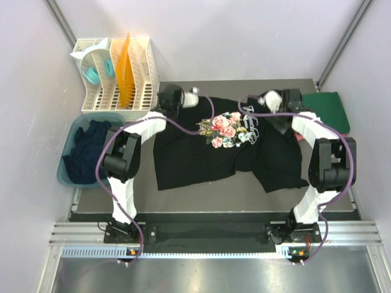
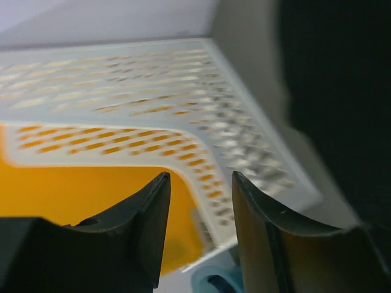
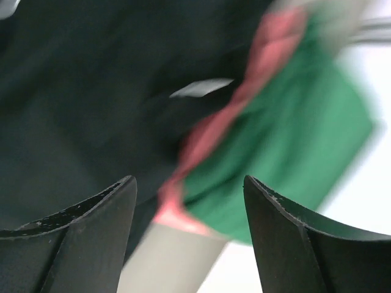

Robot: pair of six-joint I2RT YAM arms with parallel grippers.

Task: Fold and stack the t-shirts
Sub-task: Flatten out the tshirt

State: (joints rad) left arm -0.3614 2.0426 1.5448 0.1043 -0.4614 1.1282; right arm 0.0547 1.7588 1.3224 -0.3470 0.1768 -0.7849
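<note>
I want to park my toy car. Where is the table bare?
The table is bare along its near edge, between the black shirt and the arms' bases. The shirt and arms crowd the middle; the rack and green shirt fill the far corners.

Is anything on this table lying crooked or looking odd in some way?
The black t-shirt lies spread out but crooked: its flower print sits at an angle, and its near edge is uneven, drawn back in the middle. Nothing looks spilled or damaged.

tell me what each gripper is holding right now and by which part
Nothing is held. The left gripper is open beside the white rack; the right gripper is open above the t-shirts, no cloth between its jaws.
</note>
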